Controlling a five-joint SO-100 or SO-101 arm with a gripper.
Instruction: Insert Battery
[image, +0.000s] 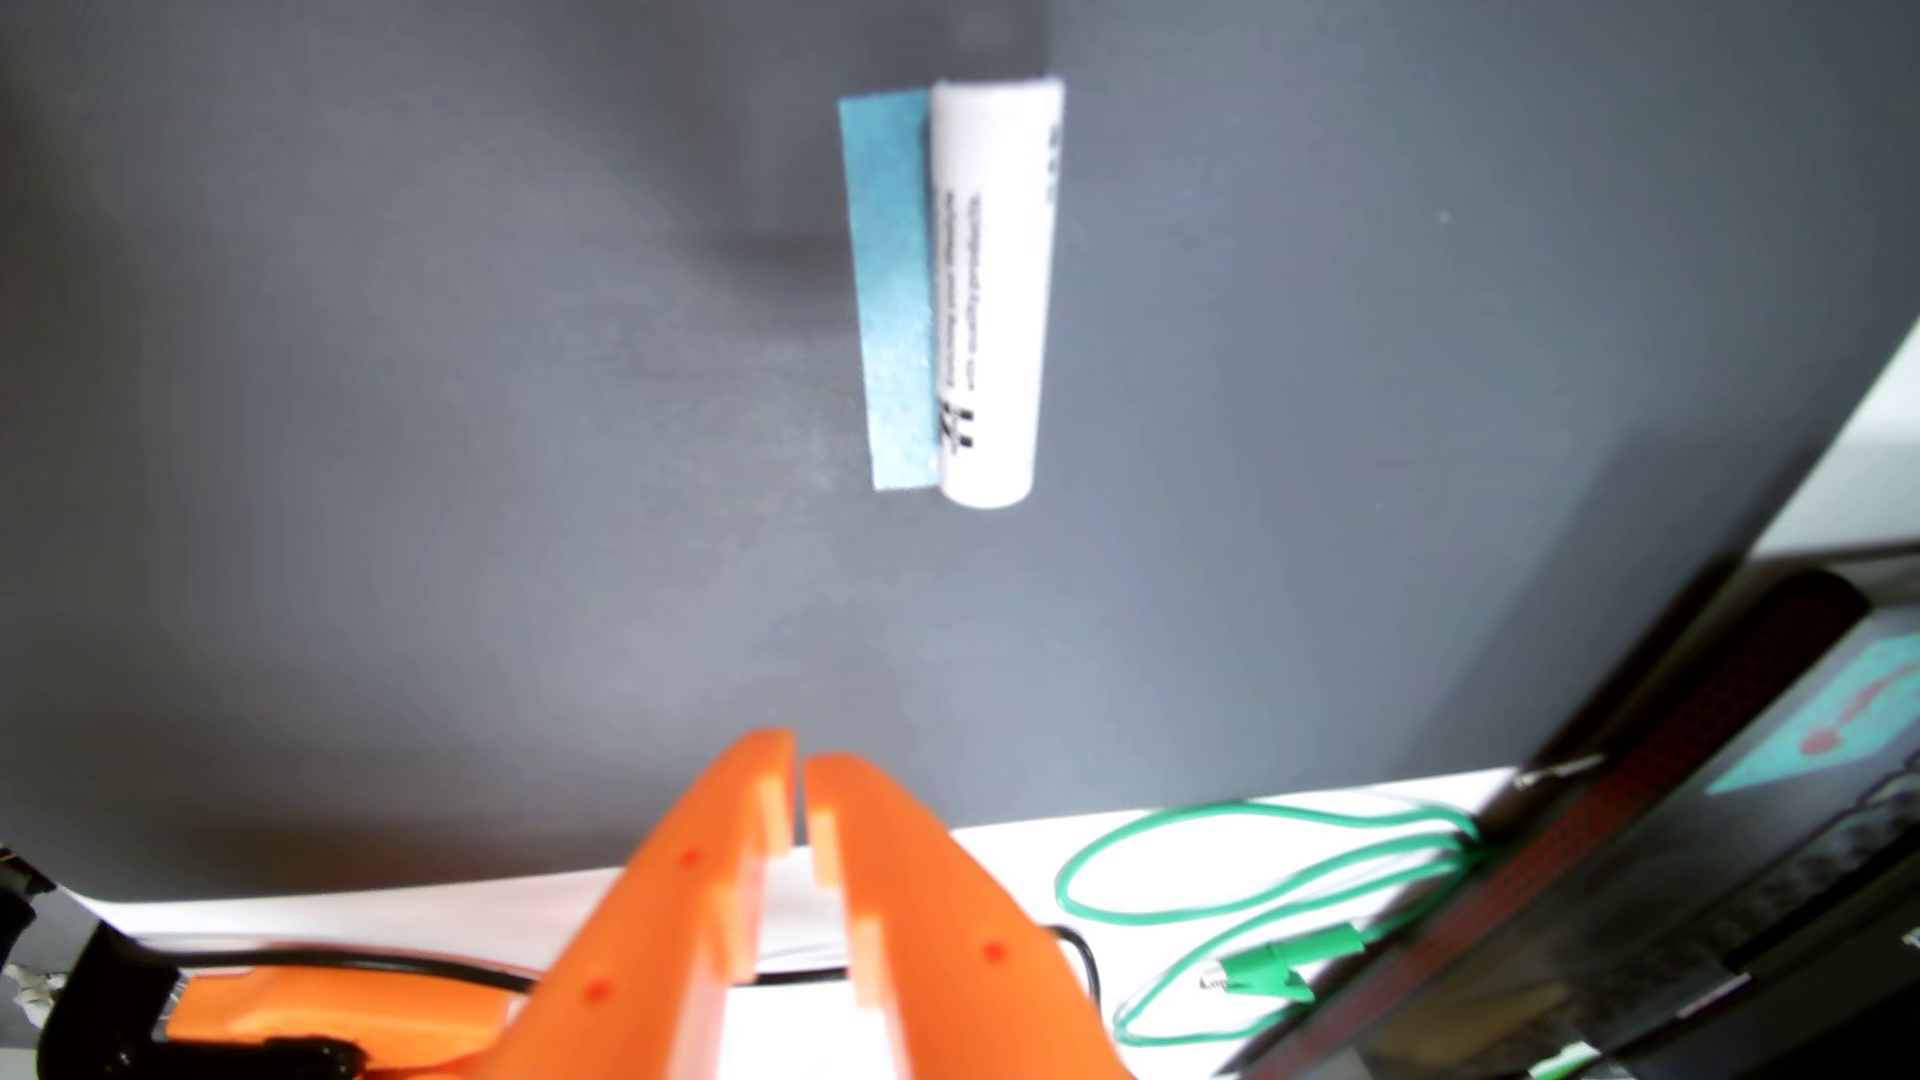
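While your orange two-finger plastic gripper (800, 774) sits at the bottom edge of the wrist view, its tips are nearly touching and grip nothing. Beyond it lies bare dark grey mat (416, 467). Farther up, well apart from the tips, you see the white cylindrical battery (992, 296) lying lengthwise, touching a blue tape strip (888, 291) on its left. A green looped wire (1247, 893) rests lower right.

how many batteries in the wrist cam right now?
1. A white cylindrical battery lies on the dark grey mat, upper centre, along the right edge of a blue tape strip. The black device at lower right could hide more.
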